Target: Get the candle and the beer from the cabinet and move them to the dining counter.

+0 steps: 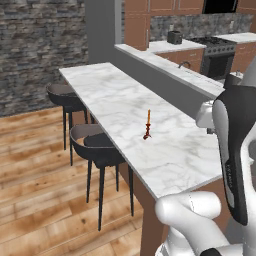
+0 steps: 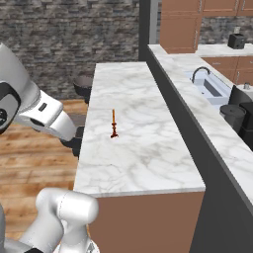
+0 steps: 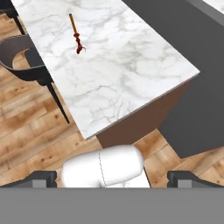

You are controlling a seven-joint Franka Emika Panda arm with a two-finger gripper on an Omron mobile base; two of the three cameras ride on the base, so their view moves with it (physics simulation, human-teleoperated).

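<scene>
The candle (image 1: 147,125) (image 2: 113,124) (image 3: 76,34), a thin orange taper on a small dark red holder, stands upright near the middle of the white marble dining counter (image 1: 115,95) (image 2: 143,153) (image 3: 131,65). In the hand view my gripper (image 3: 113,178) hangs above the counter's near end and the wooden floor, well short of the candle. Its two dark fingertips (image 3: 41,178) stand wide apart and open, with nothing between them. The beer is out of view. Brown wooden cabinets (image 1: 150,7) (image 2: 183,20) hang at the far back of the kitchen.
Two black stools (image 1: 97,145) (image 1: 65,95) stand along the counter's left side on the wooden floor. A grey raised wall (image 1: 165,82) (image 2: 197,143) backs the counter. Behind it lie a worktop with a sink (image 2: 210,86), a toaster (image 1: 174,37) and a stove (image 1: 215,45).
</scene>
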